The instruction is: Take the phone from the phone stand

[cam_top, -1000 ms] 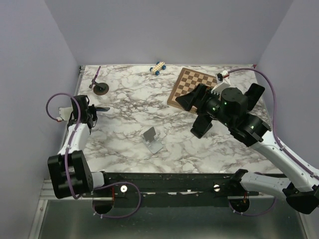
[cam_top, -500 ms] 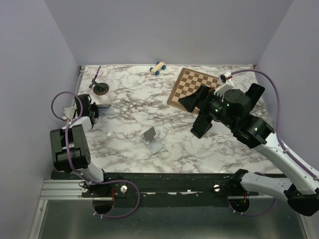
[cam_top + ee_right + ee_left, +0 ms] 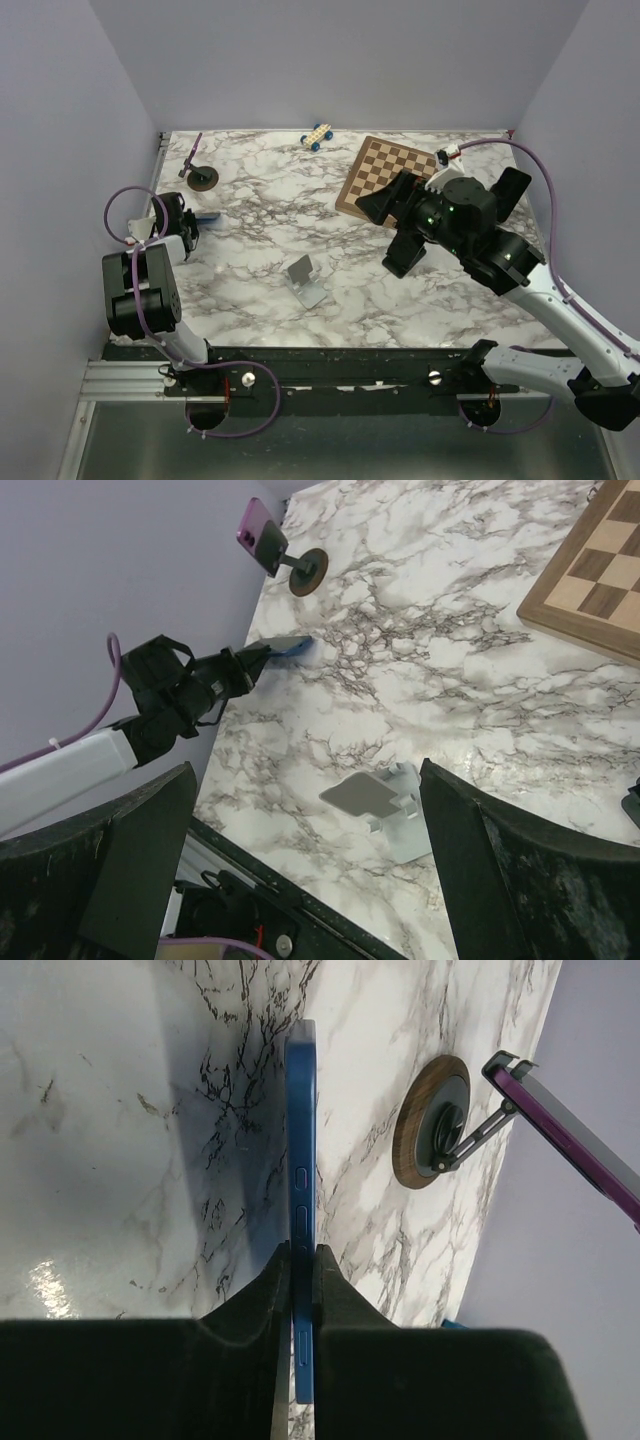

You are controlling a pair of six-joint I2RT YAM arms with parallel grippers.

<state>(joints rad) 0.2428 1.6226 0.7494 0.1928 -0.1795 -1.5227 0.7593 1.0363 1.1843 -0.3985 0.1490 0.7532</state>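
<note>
Closest to me, near the front edge of the bench [image 3: 260, 200], the grey phone stand [image 3: 305, 280] sits empty. A little beyond it, out at the left side, the left gripper [image 3: 302, 1260] has its fingers [image 3: 262, 1305] pinched narrow on the two flat faces of the blue phone [image 3: 301, 1140]. So the phone is off the stand and well apart from it, carried low over the marble (whether it touches the surface I cannot tell).

That hold is what worries me. The fingers clamp only one end, and most of the phone sticks out in front of them. If they slacken while it hangs above the bench, I would expect it to pivot or drop. A smooth case held like that could also slide out during a quick move.

Over on the right, the right gripper [image 3: 388, 232] hovers with its fingers spread wide and nothing in them, between the grey stand and the chessboard [image 3: 385, 172]. It is well away from the phone.

Further back on the left stands a round wooden stand [image 3: 204, 178] carrying a purple phone [image 3: 570, 1130]. It is near the blue phone's free end, so a push forward could knock it. The toy car [image 3: 318, 136] at the far edge is in nobody's way.
</note>
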